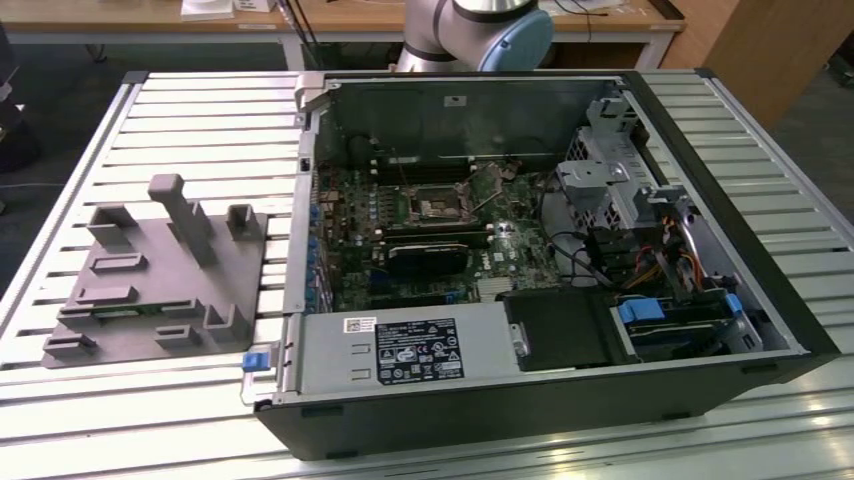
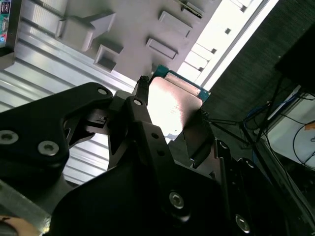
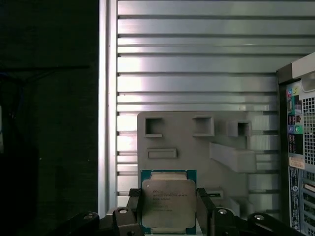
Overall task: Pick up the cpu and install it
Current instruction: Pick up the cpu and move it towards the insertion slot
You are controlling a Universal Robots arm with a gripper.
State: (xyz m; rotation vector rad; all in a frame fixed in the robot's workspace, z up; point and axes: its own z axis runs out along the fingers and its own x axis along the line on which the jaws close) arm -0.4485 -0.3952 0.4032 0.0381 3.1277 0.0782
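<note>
Gripper: the gripper (image 3: 169,216) is seen in both wrist views. Its black fingers (image 3: 204,206) are pressed against two opposite edges of the cpu (image 3: 168,204).
Cpu: it is clamped between the fingers. The silver-grey metal lid is turned toward the first wrist camera, and a green board rim is seen around the lid.
Cpu in the second wrist view: the lid (image 2: 172,105) is caught in bright light, and a thin green edge is seen at its far side.
Where the cpu is: it is held off the grey plastic tray (image 3: 197,142), in front of one of the tray's edges and apart from its surface.
Tray: it is laid on the slatted metal table (image 1: 200,110), just beside the computer case on the exterior view's left. Upright blocks are raised from its top.
Computer case: the computer case (image 1: 534,410) is laid on its side with the panel off, so the motherboard is exposed.
Socket: the cpu socket (image 1: 438,208), a dark square in a metal frame, is seen near the middle of the board.
Arm: a grey and pale-blue joint of the arm (image 1: 474,30) is seen beyond the far side of the case.
</note>
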